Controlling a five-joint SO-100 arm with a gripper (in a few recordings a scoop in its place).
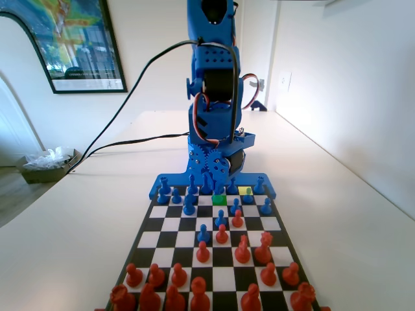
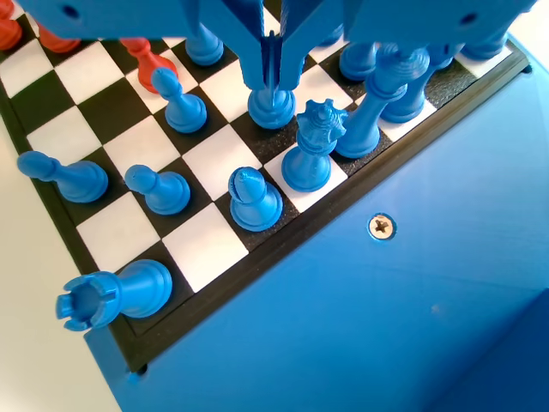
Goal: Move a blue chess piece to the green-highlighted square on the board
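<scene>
Gripper (image 2: 273, 73) jaws hang from the top edge of the wrist view, drawn together into a narrow wedge whose tips press onto the head of a blue knight (image 2: 273, 107) one row in from the board's blue-rimmed edge. They look closed on that head, though the contact itself is partly masked by the jaws, so I judge it a pinch rather than a near miss. The knight stands upright with its base on its square, which suggests it has been carried here and set down.

In the fixed view the green-highlighted square (image 1: 218, 199) lies in the second row from the far end of the board (image 1: 148, 228), near the middle, with the yellow-highlighted square (image 1: 245, 190) a little to its right in the far row. The arm's lower body leans over that end, likely so the jaws can come straight down among the crowded pieces.

Just right of the held knight in the wrist view stands the blue queen (image 2: 312, 146), with a blue bishop (image 2: 254, 197) nearer and to the left and a blue rook (image 2: 111, 296) at the corner. Such close neighbours explain the narrow, vertical grip; opening the jaws to release the piece seems the next move.
</scene>
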